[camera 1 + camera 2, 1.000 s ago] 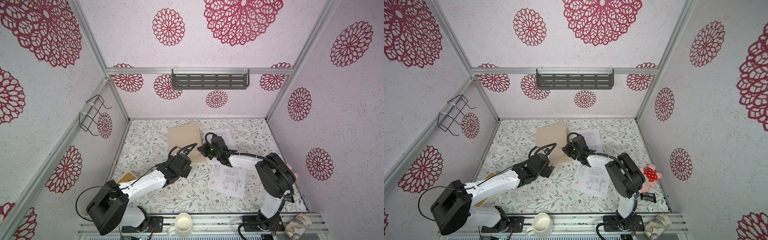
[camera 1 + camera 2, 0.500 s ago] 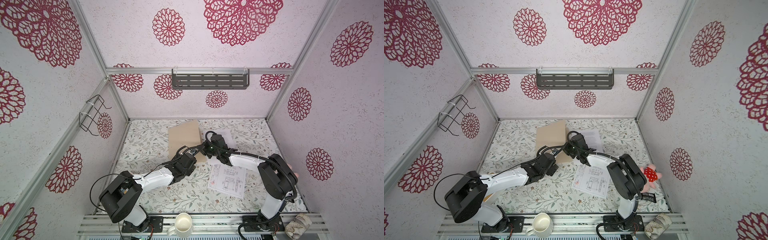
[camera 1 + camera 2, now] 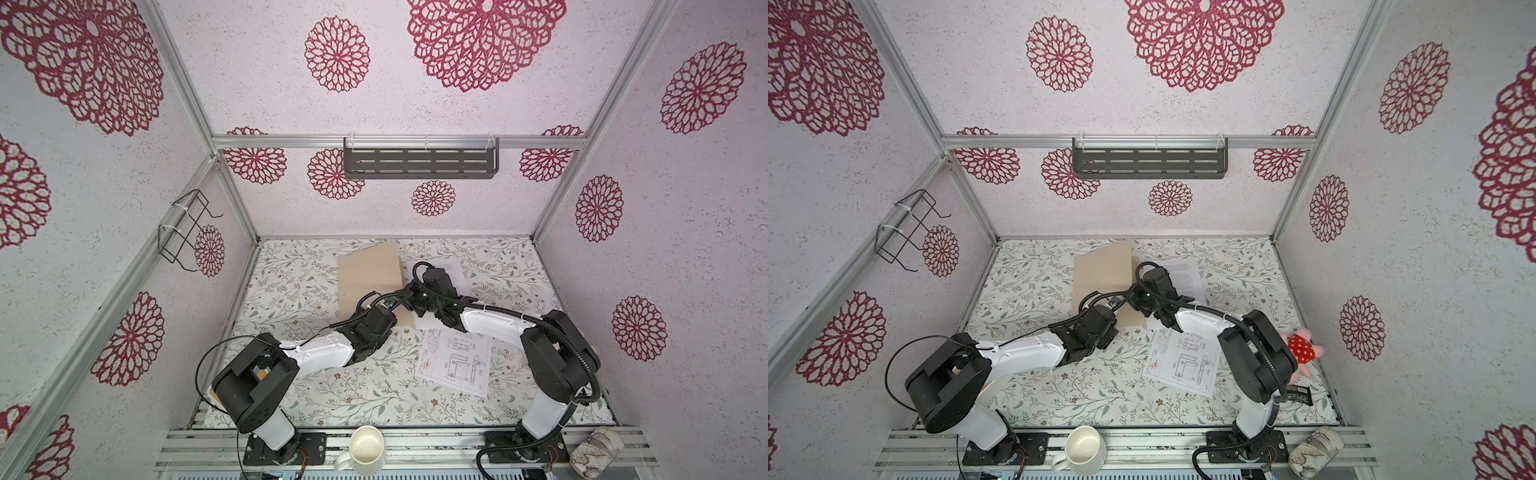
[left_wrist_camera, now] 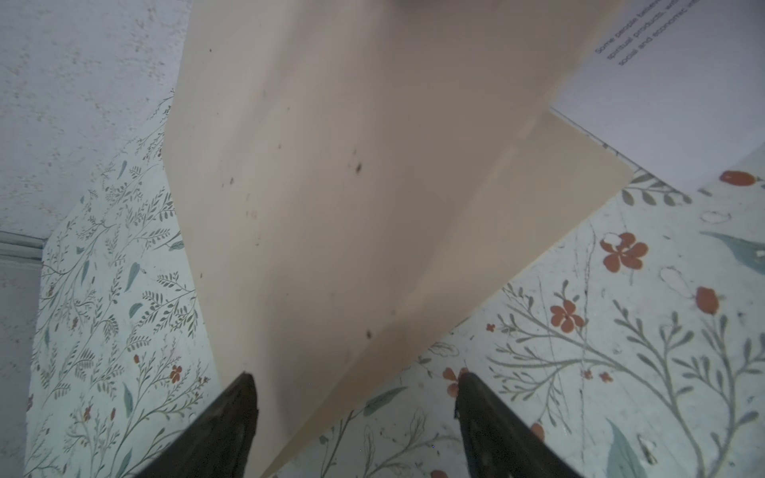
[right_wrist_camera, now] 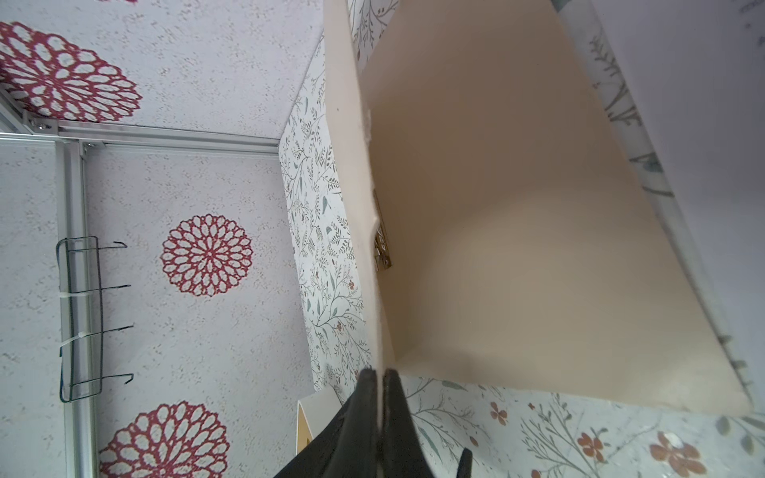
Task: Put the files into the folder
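Drawing sheet (image 3: 453,361) lies flat on the counter (image 3: 291,291), nearest, apart from the folder (image 3: 365,270). Left end effector (image 4: 356,378) open, jaws astride the folder's raised cover corner. Right end effector (image 5: 378,374) pinched closed on the cover's edge, holding it up. Folder mid-counter, partly open. Text sheet (image 3: 1187,276) just beside its right edge.

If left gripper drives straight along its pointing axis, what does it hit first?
Probably the folder: its raised flap lies right between the open jaws of the left gripper. Contact depth is unclear.
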You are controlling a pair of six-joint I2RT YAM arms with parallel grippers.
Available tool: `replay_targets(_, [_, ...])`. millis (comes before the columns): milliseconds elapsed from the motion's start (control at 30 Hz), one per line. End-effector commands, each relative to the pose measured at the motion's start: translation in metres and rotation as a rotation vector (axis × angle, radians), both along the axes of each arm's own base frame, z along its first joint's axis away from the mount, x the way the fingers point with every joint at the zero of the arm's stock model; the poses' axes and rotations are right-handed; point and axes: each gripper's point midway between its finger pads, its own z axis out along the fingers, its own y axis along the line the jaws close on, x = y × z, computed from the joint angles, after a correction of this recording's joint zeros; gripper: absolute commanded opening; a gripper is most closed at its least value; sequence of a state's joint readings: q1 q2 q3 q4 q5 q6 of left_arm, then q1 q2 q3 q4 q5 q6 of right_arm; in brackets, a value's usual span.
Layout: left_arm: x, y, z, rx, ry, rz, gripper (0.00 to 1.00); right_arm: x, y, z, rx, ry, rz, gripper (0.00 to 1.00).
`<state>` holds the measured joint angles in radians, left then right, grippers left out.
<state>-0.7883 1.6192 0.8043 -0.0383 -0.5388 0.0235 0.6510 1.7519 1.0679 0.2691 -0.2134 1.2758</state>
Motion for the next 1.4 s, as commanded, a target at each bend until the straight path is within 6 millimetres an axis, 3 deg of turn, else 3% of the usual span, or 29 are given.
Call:
replay_targets(0, [0.007, -0.010, 0.008, -0.019, -0.040, 0.005, 0.72, -0.002, 0.000, 0.029, 0.044, -0.034, -0.004, 0.04])
replay_targets(167, [0.008, -0.010, 0.007, -0.020, -0.044, 0.017, 0.61, -0.006, -0.002, 0.026, 0.039, -0.028, -0.007, 0.04])
replay_targets(333, [0.010, -0.007, 0.009, -0.013, -0.059, 0.035, 0.42, -0.007, -0.004, 0.026, 0.028, -0.033, -0.001, 0.06])
replay_targets(1000, [0.013, -0.003, 0.020, -0.021, -0.107, 0.053, 0.12, -0.012, -0.008, 0.028, -0.007, -0.033, 0.011, 0.11])
replay_targets(1100, [0.013, -0.002, 0.022, -0.029, -0.113, 0.058, 0.09, -0.012, -0.008, 0.031, -0.007, -0.043, 0.013, 0.22])
replay_targets(1267, [0.010, 0.002, 0.028, -0.059, -0.125, 0.081, 0.08, -0.010, -0.009, 0.046, -0.024, -0.111, 0.028, 0.53])
replay_targets(1367, [0.009, 0.004, 0.034, -0.082, -0.137, 0.097, 0.08, -0.008, -0.015, 0.056, -0.039, -0.161, 0.006, 0.62])
